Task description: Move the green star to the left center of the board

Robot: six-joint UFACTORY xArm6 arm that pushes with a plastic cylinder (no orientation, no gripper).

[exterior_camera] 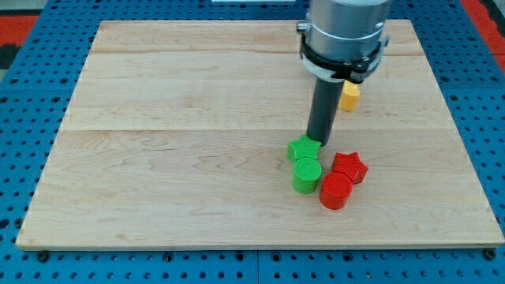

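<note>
The green star (302, 149) lies right of the board's centre, toward the view's bottom. My tip (317, 140) rests at the star's upper right edge, touching it or nearly so. A green cylinder (306, 174) sits just below the star, touching it. A red star (349, 167) and a red cylinder (336, 190) lie to the right of the green pair, close together.
A yellow block (349, 95) shows partly behind the arm's body, toward the view's upper right. The wooden board (173, 142) lies on a blue perforated table (24, 102).
</note>
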